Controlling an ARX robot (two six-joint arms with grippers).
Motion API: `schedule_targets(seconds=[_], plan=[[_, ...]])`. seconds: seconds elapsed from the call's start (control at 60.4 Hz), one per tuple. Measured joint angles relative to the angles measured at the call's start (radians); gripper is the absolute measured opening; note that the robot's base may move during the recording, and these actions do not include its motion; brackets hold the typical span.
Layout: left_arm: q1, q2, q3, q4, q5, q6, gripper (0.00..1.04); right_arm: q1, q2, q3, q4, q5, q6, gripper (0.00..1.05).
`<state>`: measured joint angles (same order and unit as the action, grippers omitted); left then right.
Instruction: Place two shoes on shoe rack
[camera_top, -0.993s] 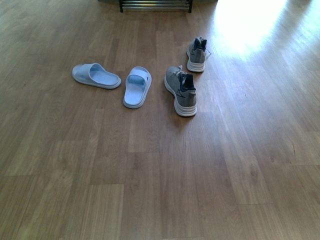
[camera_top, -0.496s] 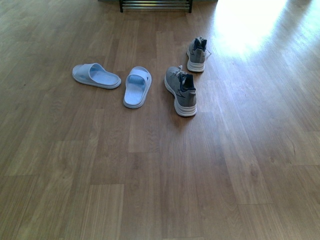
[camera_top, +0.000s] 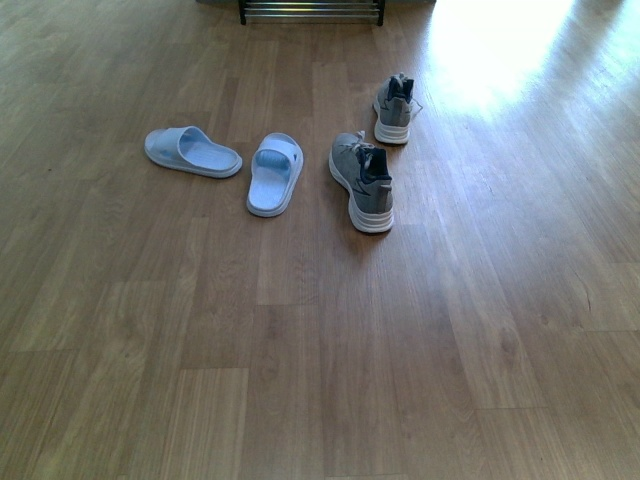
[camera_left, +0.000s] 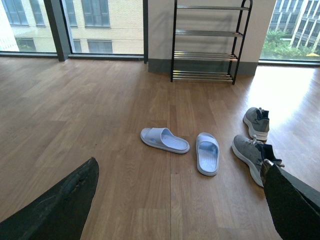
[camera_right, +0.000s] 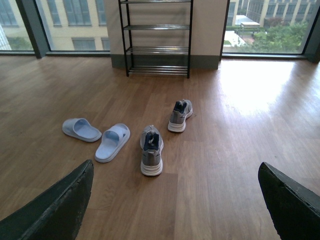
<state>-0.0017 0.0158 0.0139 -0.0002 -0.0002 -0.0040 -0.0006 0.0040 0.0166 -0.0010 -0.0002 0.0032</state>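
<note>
**Four shoes loose on the floor, both my grippers wide and empty**

Front view: the near sneaker (camera_top: 362, 182) stands upright on the wooden floor (camera_top: 300, 380) with its heel toward me. The far sneaker (camera_top: 393, 109) sits further back and a little to the right, clearly apart from it. Left of the near sneaker lies the right slide (camera_top: 275, 174), close beside it but not touching. The left slide (camera_top: 192, 152) lies further left, turned at an angle. Only the lowest rods of the shoe rack (camera_top: 311, 11) show, at the far edge of the floor, well away from every shoe.

Left wrist view: my left gripper (camera_left: 179, 167) has its jaws spread far apart with nothing between them. Past it I see both slides (camera_left: 164, 140) (camera_left: 207, 152) and both sneakers (camera_left: 251, 155) (camera_left: 257, 123) on the floor. The shoe rack (camera_left: 207, 56) stands against the wall, and its tiers carry no shoes.

Right wrist view: my right gripper (camera_right: 175, 166) is likewise spread wide and holds nothing. The near sneaker (camera_right: 151, 150) lies between its fingers but further off, and the far sneaker (camera_right: 179, 115) is beyond it toward the shoe rack (camera_right: 159, 50).
</note>
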Motion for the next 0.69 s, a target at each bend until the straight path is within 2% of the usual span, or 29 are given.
schedule_targets(seconds=[0.695], plan=[[0.000, 0.000, 0.000, 0.000, 0.000, 0.000, 0.95, 0.000, 0.000, 0.000, 0.000, 0.000, 0.000, 0.95]])
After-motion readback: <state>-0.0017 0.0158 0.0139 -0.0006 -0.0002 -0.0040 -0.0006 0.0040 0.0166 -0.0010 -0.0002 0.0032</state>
